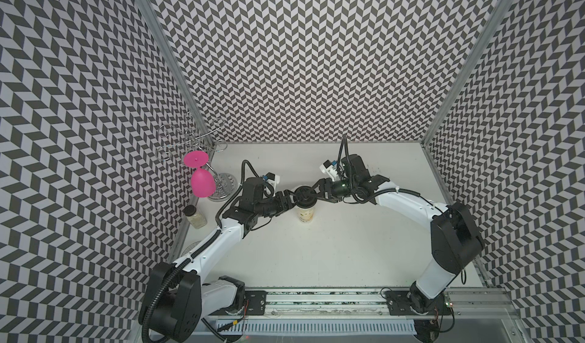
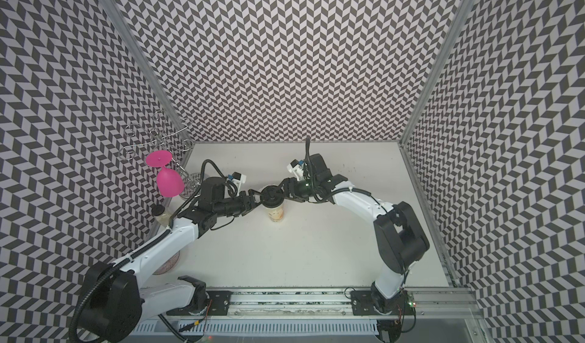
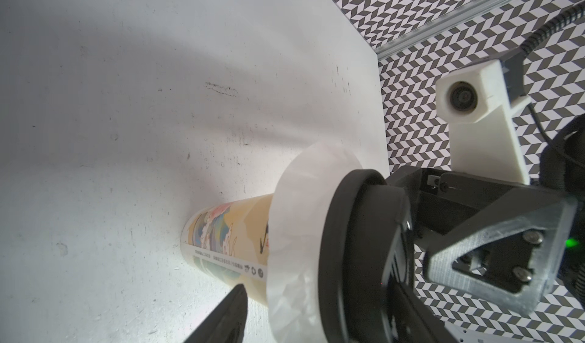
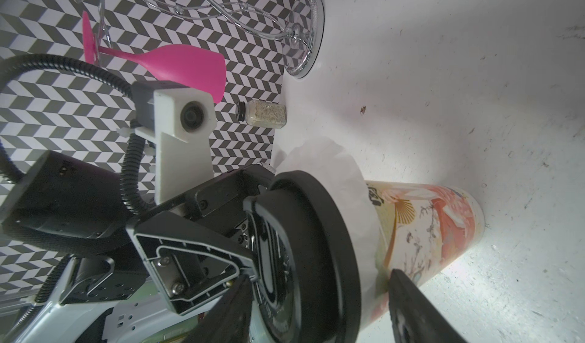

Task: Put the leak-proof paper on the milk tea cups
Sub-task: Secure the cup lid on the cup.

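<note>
Left hand (image 1: 288, 199) and right hand (image 1: 317, 192), both spread, are straddling the black round plastic lid (image 1: 304, 194) on the tall cream-white printed paper cup (image 1: 306, 216); translucent crinkled film (image 3: 297, 218) is draping its mouth underneath. Placement looks finished; retreating mustn't tip it.

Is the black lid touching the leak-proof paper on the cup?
Touching. In the left wrist view the black lid sits on the leak-proof paper, whose skirt emerges from under its rim.

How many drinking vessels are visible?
2. The paper cup stands mid-table; the pink goblet hangs upside down from the wire rack at the far left. More may be hidden.
</note>
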{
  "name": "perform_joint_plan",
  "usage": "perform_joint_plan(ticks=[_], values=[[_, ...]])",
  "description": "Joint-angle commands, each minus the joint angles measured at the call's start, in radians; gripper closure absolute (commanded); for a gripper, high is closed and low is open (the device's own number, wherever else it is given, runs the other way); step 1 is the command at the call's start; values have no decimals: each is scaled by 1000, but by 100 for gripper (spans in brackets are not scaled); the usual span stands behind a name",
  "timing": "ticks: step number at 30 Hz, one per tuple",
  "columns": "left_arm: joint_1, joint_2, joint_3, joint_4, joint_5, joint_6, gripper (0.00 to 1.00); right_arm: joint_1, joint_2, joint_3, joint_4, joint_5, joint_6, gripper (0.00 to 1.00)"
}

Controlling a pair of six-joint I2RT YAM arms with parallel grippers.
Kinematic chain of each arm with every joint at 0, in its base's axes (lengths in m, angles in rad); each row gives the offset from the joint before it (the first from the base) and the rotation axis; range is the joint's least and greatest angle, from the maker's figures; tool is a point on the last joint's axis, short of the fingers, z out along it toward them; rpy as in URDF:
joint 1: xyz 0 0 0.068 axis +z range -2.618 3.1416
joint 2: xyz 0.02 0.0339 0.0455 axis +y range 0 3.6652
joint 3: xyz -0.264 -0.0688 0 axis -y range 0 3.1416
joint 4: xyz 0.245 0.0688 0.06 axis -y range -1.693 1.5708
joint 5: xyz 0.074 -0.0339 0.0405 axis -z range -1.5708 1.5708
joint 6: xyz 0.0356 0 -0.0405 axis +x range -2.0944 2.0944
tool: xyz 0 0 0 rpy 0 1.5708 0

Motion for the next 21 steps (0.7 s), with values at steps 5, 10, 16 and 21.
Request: perform_joint_plan(ticks=[5, 10, 16, 21], values=[[7, 23, -21, -105, -63, 22, 28, 9, 36, -9, 67, -43, 1, 33], [7, 23, -19, -106, -63, 22, 28, 8, 52, -18, 43, -17, -13, 31], [8, 19, -19, -103, -63, 20, 28, 6, 66, -53, 27, 16, -33, 31], [12, 6, -18, -93, -60, 15, 28, 6, 61, -93, 49, 11, -27, 33]])
